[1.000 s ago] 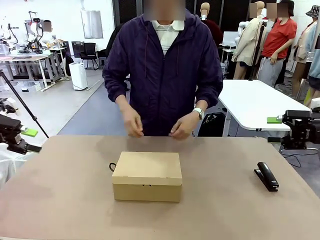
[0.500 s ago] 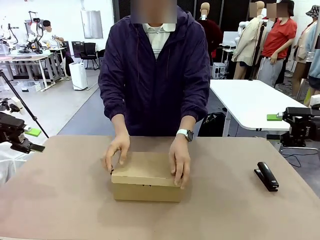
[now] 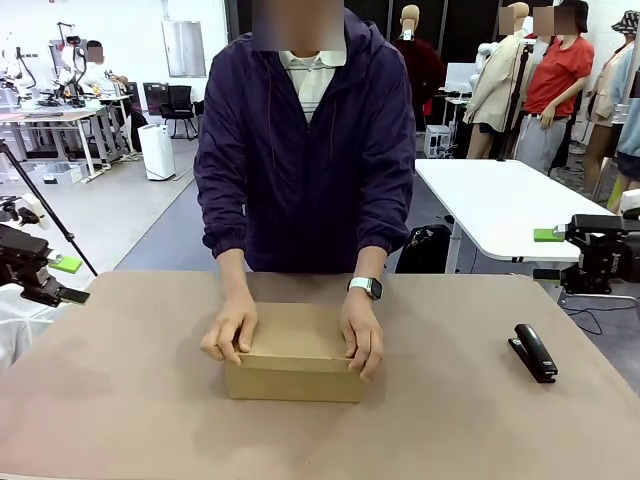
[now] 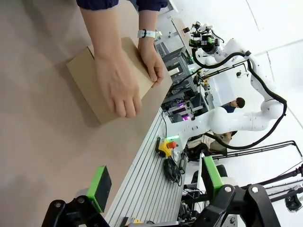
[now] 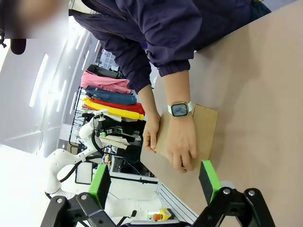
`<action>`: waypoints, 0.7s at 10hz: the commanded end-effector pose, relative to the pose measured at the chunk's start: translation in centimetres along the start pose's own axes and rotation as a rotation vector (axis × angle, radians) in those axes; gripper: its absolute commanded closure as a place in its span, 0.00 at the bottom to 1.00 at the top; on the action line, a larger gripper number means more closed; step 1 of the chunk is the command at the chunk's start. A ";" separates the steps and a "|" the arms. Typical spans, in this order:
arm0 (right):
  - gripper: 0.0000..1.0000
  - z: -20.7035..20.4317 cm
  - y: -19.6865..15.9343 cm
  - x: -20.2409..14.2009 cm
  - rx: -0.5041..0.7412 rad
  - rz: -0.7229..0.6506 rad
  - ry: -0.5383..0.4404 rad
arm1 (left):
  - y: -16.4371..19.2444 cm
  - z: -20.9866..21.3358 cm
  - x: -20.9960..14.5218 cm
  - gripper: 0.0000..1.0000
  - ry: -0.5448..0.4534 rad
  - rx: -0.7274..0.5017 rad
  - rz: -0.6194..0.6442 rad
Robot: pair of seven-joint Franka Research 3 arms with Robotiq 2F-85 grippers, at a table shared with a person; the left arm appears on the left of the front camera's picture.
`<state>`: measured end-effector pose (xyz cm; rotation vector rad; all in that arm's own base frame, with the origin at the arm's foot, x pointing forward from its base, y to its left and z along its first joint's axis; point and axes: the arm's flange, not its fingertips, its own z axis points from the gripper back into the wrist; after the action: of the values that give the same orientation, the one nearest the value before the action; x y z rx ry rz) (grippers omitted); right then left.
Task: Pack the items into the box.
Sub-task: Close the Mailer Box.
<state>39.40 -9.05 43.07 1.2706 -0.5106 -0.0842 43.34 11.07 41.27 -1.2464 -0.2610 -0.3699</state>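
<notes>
Right now the cardboard box [image 3: 294,362] sits near the middle of the tan table [image 3: 480,420], lid down, and the person in the dark purple jacket leans over it from the far side. Both of the person's hands are pressing on the closed lid: one hand [image 3: 230,330] wraps over the box's corner on the robot's left, fingers curling down the side, while the other hand [image 3: 362,335], with a watch [image 3: 366,287] on its wrist, curls over the opposite edge. Off to the robot's right, well apart from the box, a black stapler [image 3: 533,352] lies on the table. Meanwhile the left gripper [image 4: 156,189] hangs back off the table's left edge, its green-padded fingers spread wide with nothing between them. Over on the other side, the right gripper [image 5: 154,182] looks down at the same box and hands, jaws also spread wide and holding nothing.
</notes>
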 end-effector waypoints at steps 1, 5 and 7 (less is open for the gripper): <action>0.00 0.0 0.3 0.1 0.011 0.005 -0.001 | -0.1 0.2 -0.1 0.00 -0.004 0.002 -0.020; 0.00 0.0 0.3 0.1 0.011 0.005 -0.001 | -0.1 0.2 -0.1 0.00 -0.004 0.002 -0.020; 0.00 0.0 0.3 0.1 0.011 0.005 -0.001 | -0.1 0.2 -0.1 0.00 -0.004 0.002 -0.020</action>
<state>39.40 -9.05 43.07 1.2706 -0.5106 -0.0842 43.34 11.07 41.27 -1.2463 -0.2615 -0.3706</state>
